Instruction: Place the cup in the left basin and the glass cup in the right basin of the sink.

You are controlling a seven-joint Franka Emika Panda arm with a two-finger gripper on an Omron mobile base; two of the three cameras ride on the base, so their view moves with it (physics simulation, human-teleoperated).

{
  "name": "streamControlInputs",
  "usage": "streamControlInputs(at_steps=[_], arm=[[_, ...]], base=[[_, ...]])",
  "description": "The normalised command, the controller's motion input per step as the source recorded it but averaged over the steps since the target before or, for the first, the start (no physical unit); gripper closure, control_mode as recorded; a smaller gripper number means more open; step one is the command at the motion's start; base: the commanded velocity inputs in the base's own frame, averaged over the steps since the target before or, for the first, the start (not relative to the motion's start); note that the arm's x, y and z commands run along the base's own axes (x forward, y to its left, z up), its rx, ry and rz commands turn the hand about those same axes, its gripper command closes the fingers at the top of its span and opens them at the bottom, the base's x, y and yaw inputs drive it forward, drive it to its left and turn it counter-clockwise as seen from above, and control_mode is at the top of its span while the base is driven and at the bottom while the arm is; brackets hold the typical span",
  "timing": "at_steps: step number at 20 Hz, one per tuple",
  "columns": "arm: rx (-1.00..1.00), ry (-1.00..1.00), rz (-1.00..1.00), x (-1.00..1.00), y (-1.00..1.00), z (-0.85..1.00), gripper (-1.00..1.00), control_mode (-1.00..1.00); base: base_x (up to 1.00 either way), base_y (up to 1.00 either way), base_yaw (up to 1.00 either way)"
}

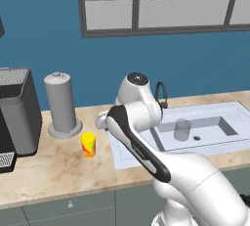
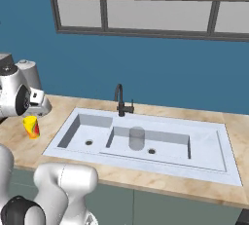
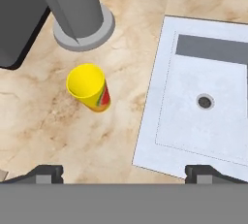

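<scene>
The yellow cup (image 1: 88, 144) (image 2: 32, 126) (image 3: 89, 88) with red-orange splashes stands upright on the counter, left of the sink (image 2: 214, 170). Upright in the right basin (image 2: 170, 151) stands the grey see-through glass cup (image 1: 182, 129) (image 2: 136, 138), near the drain. The left basin (image 2: 85, 131) (image 3: 213, 77) holds nothing. My gripper (image 3: 126, 174) hangs open above the counter, between the cup and the sink's left rim. Its fingers are spread wide with nothing between them. In the hand view the cup lies ahead and to the left of the fingertips.
A tall opaque grey cylinder on a round base (image 1: 61, 105) (image 3: 77, 5) stands just behind the cup. A dark coffee machine (image 1: 17, 112) sits at the far left. The black faucet (image 1: 161, 93) (image 2: 120, 100) rises behind the sink.
</scene>
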Motion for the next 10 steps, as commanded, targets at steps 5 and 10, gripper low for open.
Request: streamControlInputs(at_steps=[5, 10], arm=[[0.0, 0.0, 0.0, 0.23, 0.11, 0.0, -1.0, -1.0], [0.0, 0.0, 0.0, 0.12, 0.23, 0.0, -1.0, -1.0]], base=[[0.0, 0.0, 0.0], [0.0, 0.0, 0.0]])
